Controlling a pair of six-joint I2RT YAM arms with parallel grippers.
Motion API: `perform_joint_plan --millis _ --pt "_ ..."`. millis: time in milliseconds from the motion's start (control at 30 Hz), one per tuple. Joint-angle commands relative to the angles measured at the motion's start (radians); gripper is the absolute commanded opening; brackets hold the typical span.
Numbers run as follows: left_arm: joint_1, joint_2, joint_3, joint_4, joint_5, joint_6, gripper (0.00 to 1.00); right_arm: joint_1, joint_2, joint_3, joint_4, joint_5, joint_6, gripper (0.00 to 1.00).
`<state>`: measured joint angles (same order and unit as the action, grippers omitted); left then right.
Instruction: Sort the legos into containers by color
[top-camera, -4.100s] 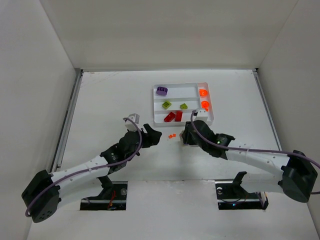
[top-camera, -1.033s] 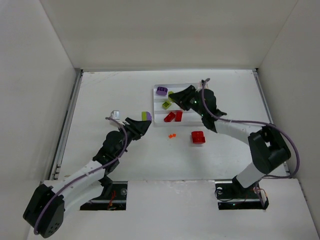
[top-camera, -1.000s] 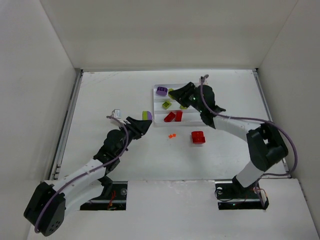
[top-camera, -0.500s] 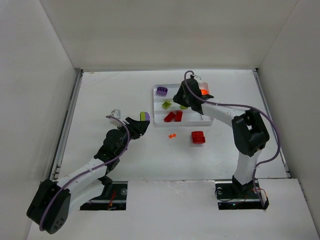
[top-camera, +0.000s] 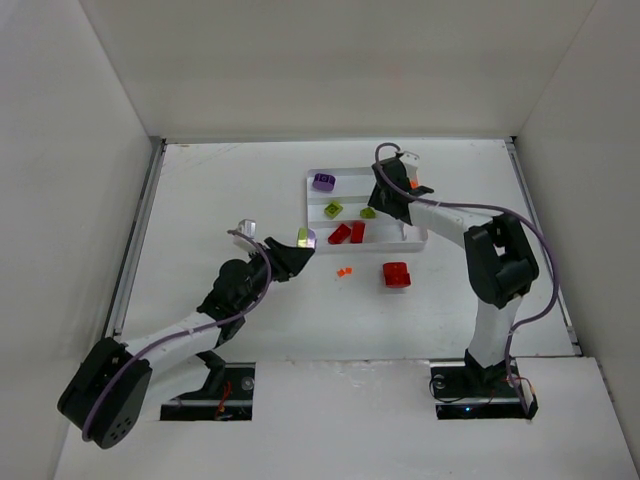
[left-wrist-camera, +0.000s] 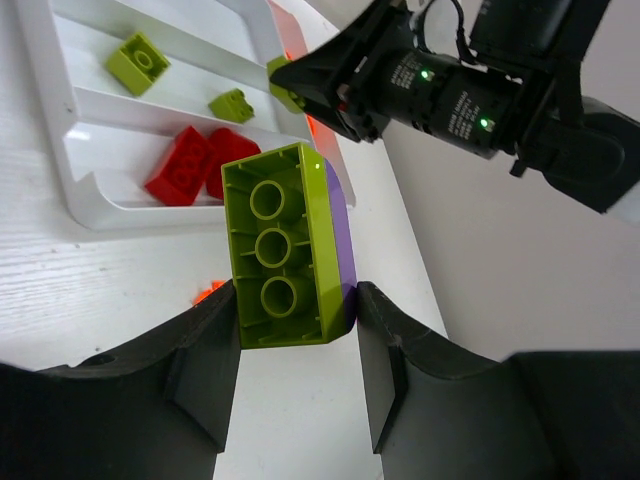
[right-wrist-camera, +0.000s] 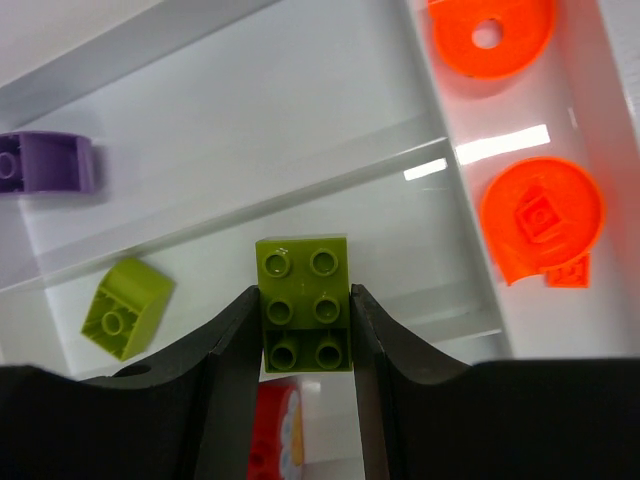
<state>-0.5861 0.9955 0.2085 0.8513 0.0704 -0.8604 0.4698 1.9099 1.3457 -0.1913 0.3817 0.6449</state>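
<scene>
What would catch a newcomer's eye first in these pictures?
The left gripper clamps a lime-and-purple brick stack, held just short of the white tray. The right gripper holds a lime green brick above the tray, near two bright orange discs in its narrow end slot.

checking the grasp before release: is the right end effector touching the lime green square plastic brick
Touching. In the right wrist view the right end effector has both fingers pressed against the lime green square plastic brick, no gap.
</scene>
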Motion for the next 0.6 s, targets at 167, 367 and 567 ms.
perform_joint_plan --millis 167,367,567 --pt "-0.011 0.061 0.005 0.198 0.111 -0.049 0.18 -0.020 0.011 0.036 -0.002 0.059 -0.034 0.46" --pt "-0.011 0.086 0.006 0.239 0.140 -0.069 0.18 -0.015 -0.112 -0.035 0.024 0.030 -0.034 0.61" --pt "-0.002 0.101 0.006 0.285 0.172 -0.127 0.18 0.040 -0.404 -0.320 0.238 -0.153 0.016 0.60"
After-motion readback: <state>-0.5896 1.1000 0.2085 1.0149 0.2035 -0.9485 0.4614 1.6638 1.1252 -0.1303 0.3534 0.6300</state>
